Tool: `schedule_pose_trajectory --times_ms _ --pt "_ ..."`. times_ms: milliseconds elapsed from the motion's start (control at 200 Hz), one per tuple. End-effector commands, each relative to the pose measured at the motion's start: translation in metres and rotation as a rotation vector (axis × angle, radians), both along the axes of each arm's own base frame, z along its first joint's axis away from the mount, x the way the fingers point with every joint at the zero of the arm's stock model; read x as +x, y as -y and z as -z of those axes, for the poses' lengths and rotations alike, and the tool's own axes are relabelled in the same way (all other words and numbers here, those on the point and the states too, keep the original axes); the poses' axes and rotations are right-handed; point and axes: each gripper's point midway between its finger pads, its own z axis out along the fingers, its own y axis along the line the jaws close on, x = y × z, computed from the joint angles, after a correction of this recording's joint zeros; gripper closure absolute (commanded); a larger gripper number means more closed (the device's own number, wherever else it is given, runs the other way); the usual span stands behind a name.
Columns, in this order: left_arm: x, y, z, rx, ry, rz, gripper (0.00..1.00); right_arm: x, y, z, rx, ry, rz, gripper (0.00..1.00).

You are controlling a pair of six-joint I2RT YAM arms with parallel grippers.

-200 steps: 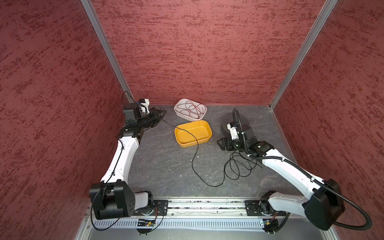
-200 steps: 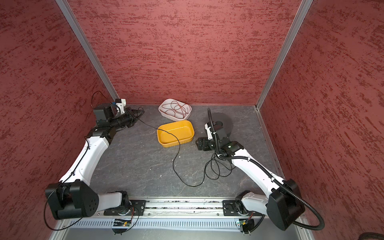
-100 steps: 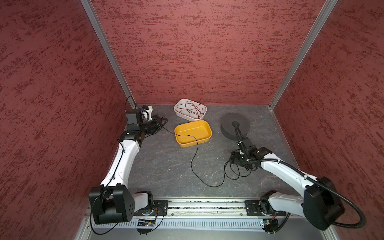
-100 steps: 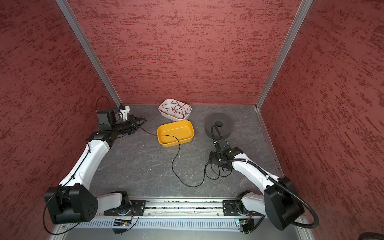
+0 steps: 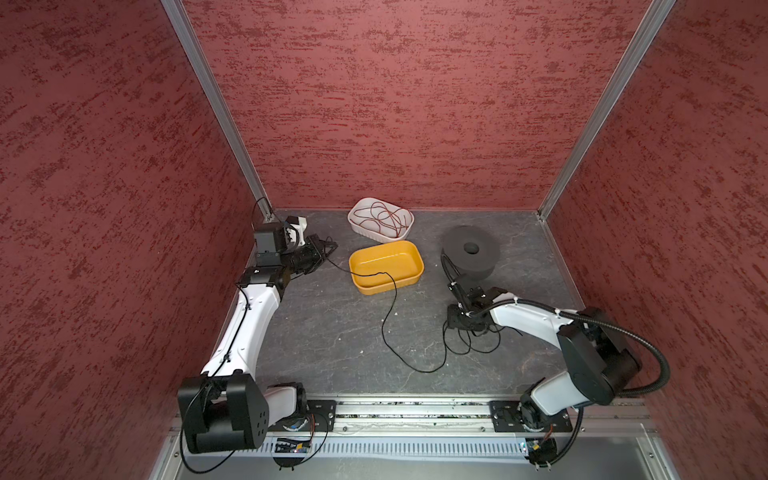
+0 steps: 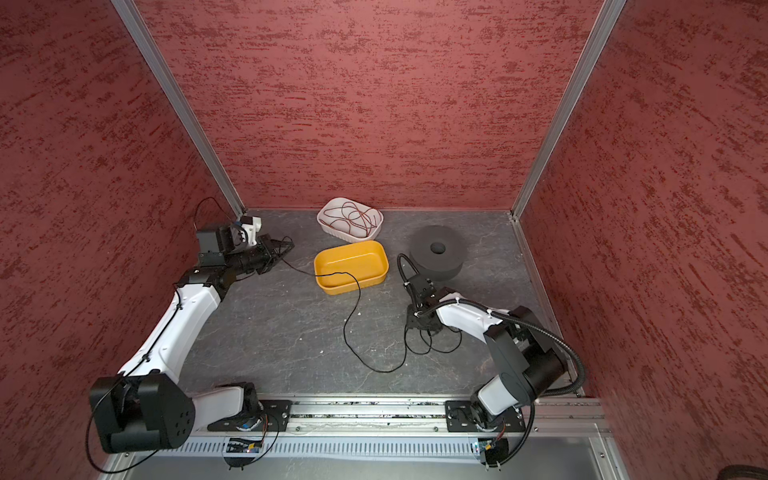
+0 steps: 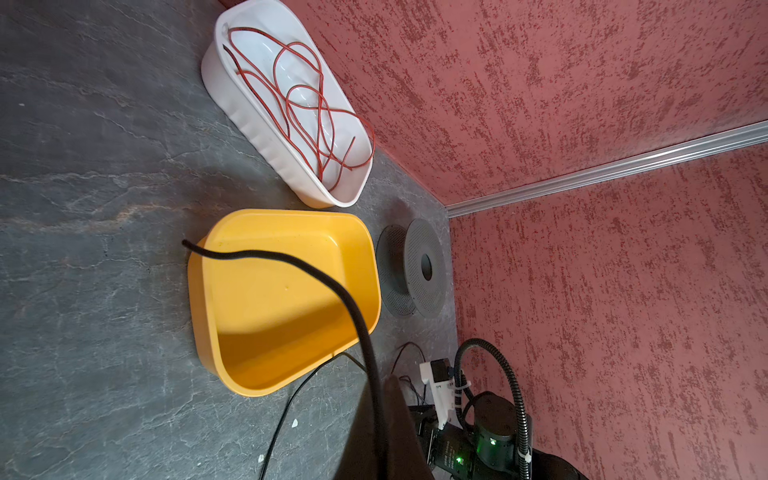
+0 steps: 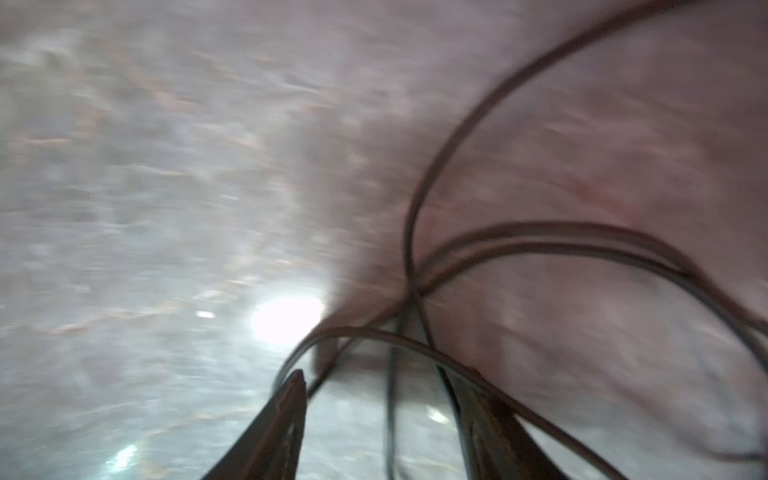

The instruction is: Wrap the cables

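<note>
The cables are one thin black wire [image 5: 388, 316] [image 6: 349, 320]. From my left gripper [image 5: 330, 248] [image 6: 291, 245] it crosses the yellow tray, sags over the floor and ends in loose loops at the right. The left gripper is shut on it near the back left corner. In the left wrist view the cable [image 7: 291, 259] runs out from between the closed jaws of the left gripper [image 7: 380, 399]. My right gripper [image 5: 455, 328] [image 6: 415, 326] is down on the loops. In the blurred right wrist view the right gripper [image 8: 386, 374] has its fingers apart, with cable [image 8: 415, 199] strands between and around them.
A yellow tray [image 5: 399, 284] [image 6: 365, 282] sits at the back middle. Behind it a white tray [image 5: 374, 235] holds a loose red wire [image 5: 382, 216]. A black spool [image 5: 471, 257] [image 6: 436, 257] stands just behind the right gripper. Red walls enclose the floor on three sides.
My right gripper has dropped from beside the spool onto the cable loops, nearer the front, and its jaws have narrowed. The left gripper has barely shifted and stays shut on the cable.
</note>
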Motion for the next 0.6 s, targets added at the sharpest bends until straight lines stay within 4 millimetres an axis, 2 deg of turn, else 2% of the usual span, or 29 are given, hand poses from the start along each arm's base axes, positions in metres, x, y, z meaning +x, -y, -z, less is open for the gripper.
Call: schedule_pose_trajectory --times_ms 0,140,235,416,441,471,591 --pt "-0.003 0.003 -0.008 0.004 0.037 0.013 1.00 0.009 -0.057 -0.009 0.168 0.041 -0.166 0.34" --pt "-0.004 0.002 -0.011 0.010 0.041 0.012 1.00 0.013 -0.099 -0.032 0.337 0.083 -0.274 0.31" --pt "-0.005 0.000 -0.010 0.022 0.038 0.007 1.00 0.014 -0.105 -0.052 0.387 0.137 -0.306 0.29" --pt "-0.006 -0.003 -0.007 0.024 0.041 0.005 1.00 0.033 -0.059 -0.079 0.237 0.263 -0.129 0.23" --pt "-0.005 -0.003 -0.008 0.024 0.040 0.005 1.00 0.036 -0.050 -0.078 0.200 0.264 -0.098 0.22" --pt "-0.004 -0.003 -0.008 0.021 0.040 0.009 1.00 0.040 -0.038 -0.091 0.174 0.302 -0.058 0.20" --pt "-0.002 -0.001 -0.013 0.014 0.042 0.019 1.00 0.048 0.007 -0.100 0.074 0.340 0.100 0.19"
